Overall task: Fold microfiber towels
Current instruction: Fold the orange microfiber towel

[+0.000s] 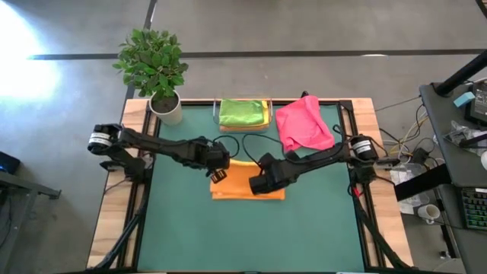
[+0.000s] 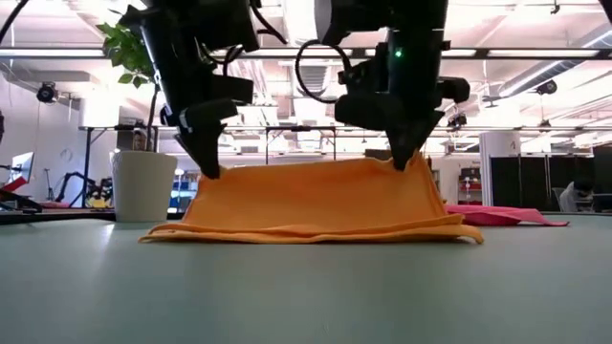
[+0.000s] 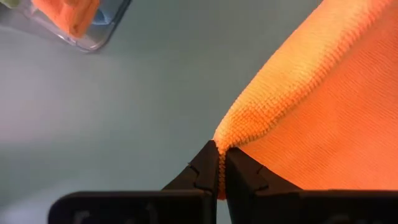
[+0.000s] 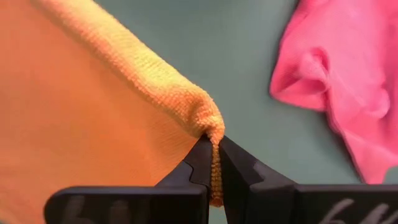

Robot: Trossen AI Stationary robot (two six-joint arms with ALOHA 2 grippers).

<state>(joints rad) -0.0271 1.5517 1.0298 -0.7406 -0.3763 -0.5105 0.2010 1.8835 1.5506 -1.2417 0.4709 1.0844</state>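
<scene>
- Table (image 1: 183,228): green mat, orange towel (image 1: 240,183) at its middle, one edge raised.
- Pink towel (image 1: 303,125) lies behind the orange towel; green towel (image 1: 242,113) in a tray (image 1: 245,128).
- Left pincer (image 1: 218,174) and right pincer (image 1: 259,183) each pinch an orange towel corner.

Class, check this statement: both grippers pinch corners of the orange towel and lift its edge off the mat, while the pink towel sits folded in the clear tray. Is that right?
Not quite. The pink towel lies crumpled on the mat beside the clear tray, as the high view shows; the tray holds a green one. The rest stands: the left gripper and right gripper pinch the orange towel by its corners, edge lifted.
</scene>
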